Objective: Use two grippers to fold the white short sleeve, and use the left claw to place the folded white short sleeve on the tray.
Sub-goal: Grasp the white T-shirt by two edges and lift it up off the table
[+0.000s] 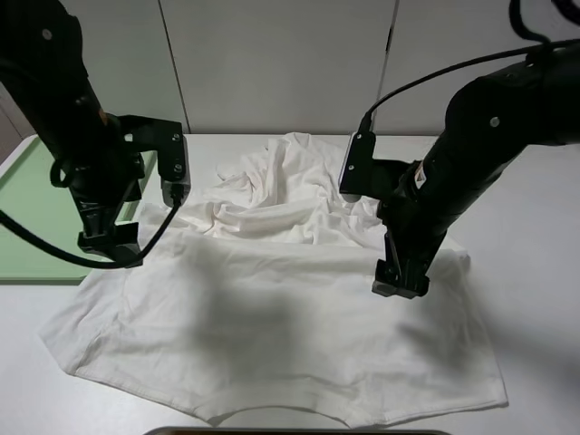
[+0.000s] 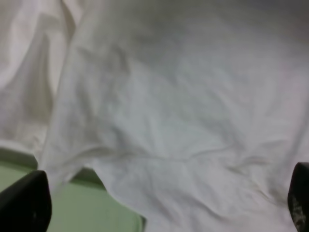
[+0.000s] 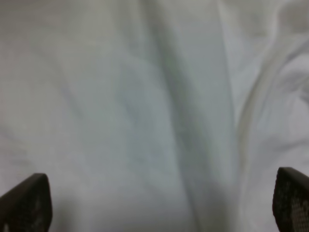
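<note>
**White surface, shirt half spread, both arms low over it**

Pale wall panels [image 1: 272, 63] at the back; white surface [image 1: 535, 227] in front of them.

- The white short sleeve [image 1: 272, 317] lies mid-surface. Its near half is spread fairly flat, with the neckline running along the near side. Its far half is bunched into a wrinkled heap between the two arms.
- The tray [image 1: 36, 208] is light green and sits at the left side of the surface, partly hidden behind the left arm. No shirt cloth rests in its open part.
- The left gripper [image 1: 109, 243] points down over the shirt's left edge, just beside the tray's near right corner.
- In the left wrist view its fingers [image 2: 26, 203] sit at opposite borders, wide apart, with nothing clamped. Creased cloth fills the gap, with a shirt edge seen against the green of the tray. I cannot tell whether that edge rests on the tray or hangs above it.
- The right gripper [image 1: 399, 279] points down over the shirt's right side, at the line where the flat part meets the heap.
- In the right wrist view its fingers [image 3: 26, 203] are also wide apart, with only smooth, softly folded cloth between them. Contact with the cloth cannot be told.
- A dark edge [image 1: 290, 432] runs along the near border of the high view and cannot be identified.
</note>
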